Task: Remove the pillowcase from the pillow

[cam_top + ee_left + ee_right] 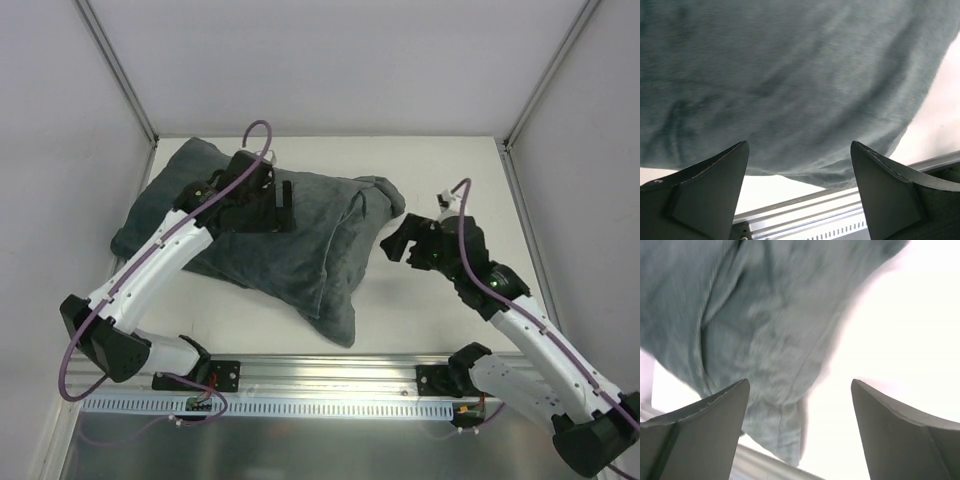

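A dark grey-green pillowcase (300, 255) lies across the white table (440, 170), stuffed full. The white pillow itself is hidden inside it. My left gripper (280, 207) hovers over the middle of the pillowcase's top with its jaws wide open and empty. In the left wrist view the fabric (790, 75) fills the space above that gripper (800, 150). My right gripper (396, 245) is open and empty, just right of the pillowcase's right end. The right wrist view shows that end's folded, seamed edge (760, 335) by the left finger of that gripper (800, 387).
An aluminium rail (330, 372) runs along the table's near edge and also shows in the left wrist view (805, 215). Grey walls and metal frame posts (120, 70) close in the back and sides. Bare table lies right of the pillowcase.
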Controlling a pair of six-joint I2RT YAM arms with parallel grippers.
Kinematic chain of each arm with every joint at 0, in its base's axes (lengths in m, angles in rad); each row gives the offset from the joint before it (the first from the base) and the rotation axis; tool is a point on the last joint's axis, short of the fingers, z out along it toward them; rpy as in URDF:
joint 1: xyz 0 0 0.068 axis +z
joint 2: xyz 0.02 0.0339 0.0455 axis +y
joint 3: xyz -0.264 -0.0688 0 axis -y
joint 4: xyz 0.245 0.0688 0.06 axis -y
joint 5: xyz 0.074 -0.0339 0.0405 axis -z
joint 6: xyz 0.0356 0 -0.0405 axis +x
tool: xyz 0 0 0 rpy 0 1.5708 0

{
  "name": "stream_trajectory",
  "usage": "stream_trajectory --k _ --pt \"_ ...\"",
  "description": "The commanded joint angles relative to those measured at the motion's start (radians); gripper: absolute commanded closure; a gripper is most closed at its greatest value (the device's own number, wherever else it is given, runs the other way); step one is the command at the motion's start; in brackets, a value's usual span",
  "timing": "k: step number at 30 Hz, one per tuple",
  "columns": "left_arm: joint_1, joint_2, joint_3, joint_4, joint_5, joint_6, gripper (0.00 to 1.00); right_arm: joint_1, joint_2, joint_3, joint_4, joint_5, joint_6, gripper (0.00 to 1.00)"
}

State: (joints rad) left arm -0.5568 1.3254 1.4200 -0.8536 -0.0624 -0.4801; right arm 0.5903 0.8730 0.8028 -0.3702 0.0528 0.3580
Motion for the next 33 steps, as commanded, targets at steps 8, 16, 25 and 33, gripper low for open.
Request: stream_trajectory --k 8,16,25,33 --pt "-0.288 0.23 0.22 0.013 -0.204 -0.002 0.15 -0.152 -0.04 -0.08 -0.01 -0.126 0.018 0.1" --pt "-0.341 0.38 0.315 0.01 -0.327 0.015 0.2 -0.152 -0.019 -0.112 0.057 -0.195 0.064 0.08" --pt "-0.322 0.289 0.266 -0.016 -0.324 -0.018 0.7 -0.042 0.012 -0.082 0.117 -0.179 0.084 0.04" --pt "-0.275 0.195 0.195 -0.013 -0.26 -0.058 1.0 0.106 0.21 0.054 0.2 -0.11 0.096 0.04"
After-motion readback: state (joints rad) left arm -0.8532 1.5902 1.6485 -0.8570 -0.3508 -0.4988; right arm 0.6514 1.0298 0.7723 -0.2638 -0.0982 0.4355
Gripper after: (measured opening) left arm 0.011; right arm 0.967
